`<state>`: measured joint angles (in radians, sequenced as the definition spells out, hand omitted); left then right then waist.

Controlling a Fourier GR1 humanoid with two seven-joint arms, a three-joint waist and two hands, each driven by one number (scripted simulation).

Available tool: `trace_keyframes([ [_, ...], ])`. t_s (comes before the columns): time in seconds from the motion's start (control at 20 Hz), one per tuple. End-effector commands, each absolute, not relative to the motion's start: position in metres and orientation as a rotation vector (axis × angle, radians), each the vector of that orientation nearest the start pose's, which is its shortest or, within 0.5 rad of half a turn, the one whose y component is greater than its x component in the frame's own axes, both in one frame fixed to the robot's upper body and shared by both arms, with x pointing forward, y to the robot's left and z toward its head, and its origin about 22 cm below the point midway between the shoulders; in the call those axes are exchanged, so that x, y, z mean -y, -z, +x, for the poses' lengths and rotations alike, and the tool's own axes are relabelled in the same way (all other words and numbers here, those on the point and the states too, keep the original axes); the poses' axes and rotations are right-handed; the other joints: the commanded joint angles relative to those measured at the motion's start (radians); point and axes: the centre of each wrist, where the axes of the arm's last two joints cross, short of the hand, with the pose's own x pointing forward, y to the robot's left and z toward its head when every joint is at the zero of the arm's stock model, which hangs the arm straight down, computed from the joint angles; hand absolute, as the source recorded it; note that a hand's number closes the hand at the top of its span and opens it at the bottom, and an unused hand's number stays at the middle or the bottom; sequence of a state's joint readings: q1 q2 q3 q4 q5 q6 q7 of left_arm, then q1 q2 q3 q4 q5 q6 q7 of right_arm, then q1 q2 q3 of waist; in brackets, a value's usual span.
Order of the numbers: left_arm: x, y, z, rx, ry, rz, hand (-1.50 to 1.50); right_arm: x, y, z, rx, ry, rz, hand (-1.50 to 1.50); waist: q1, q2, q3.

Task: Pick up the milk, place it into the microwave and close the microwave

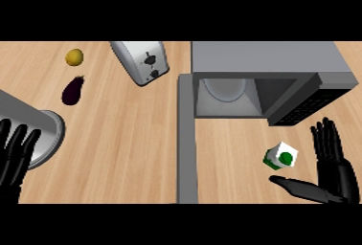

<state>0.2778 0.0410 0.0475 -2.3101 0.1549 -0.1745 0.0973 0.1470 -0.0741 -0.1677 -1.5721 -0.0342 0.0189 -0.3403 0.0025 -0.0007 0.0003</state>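
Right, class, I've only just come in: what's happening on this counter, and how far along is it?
A robot stands at a wooden counter. Its right hand is open beside a small green and white milk carton, thumb stretched below it, not holding it. The microwave ahead has its door swung wide open, and the milk is not yet inside. The left hand rests open at the left edge. A toaster, an aubergine and a lemon lie untouched.

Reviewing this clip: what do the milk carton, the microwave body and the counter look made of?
Milk carton: probably coated paperboard, judging by its flat white faces, folded edges and green print. Microwave: seemingly painted or brushed metal, uniform matte grey panels. Counter: light wood or a wood-look laminate, with visible grain streaks; which one is unclear.
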Motion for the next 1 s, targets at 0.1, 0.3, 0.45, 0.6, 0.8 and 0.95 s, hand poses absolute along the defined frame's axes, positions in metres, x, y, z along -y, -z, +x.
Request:
trace_keyframes([
  [0.1, -0.261, -0.116, 0.143, 1.969, 0.067, -0.073, -1.50, 0.316, 0.074, 0.198, 1.750, 0.120, -0.269, -1.50, 0.004, 0.001, 0.000],
  [0.3, -0.261, -0.139, 0.143, 1.967, 0.061, -0.078, -1.50, 0.323, 0.077, 0.181, 1.751, 0.101, -0.257, -1.50, -0.001, 0.000, 0.000],
  [0.45, -0.252, -0.128, 0.154, 1.954, 0.050, -0.051, -1.50, 0.329, 0.104, 0.205, 1.755, 0.145, -0.233, -1.50, 0.002, 0.002, 0.000],
  [0.6, -0.243, -0.128, 0.135, 1.975, 0.070, -0.065, -1.50, 0.336, 0.118, 0.199, 1.759, 0.189, -0.191, -1.50, 0.004, 0.001, 0.000],
  [0.8, -0.252, -0.122, 0.129, 1.967, 0.048, -0.054, -1.50, 0.330, 0.144, 0.195, 1.738, 0.183, -0.202, -1.50, 0.006, 0.001, 0.000],
  [0.95, -0.246, -0.136, 0.133, 1.968, 0.050, -0.051, -1.50, 0.340, 0.140, 0.204, 1.743, 0.175, -0.211, -1.50, 0.002, 0.001, 0.000],
])
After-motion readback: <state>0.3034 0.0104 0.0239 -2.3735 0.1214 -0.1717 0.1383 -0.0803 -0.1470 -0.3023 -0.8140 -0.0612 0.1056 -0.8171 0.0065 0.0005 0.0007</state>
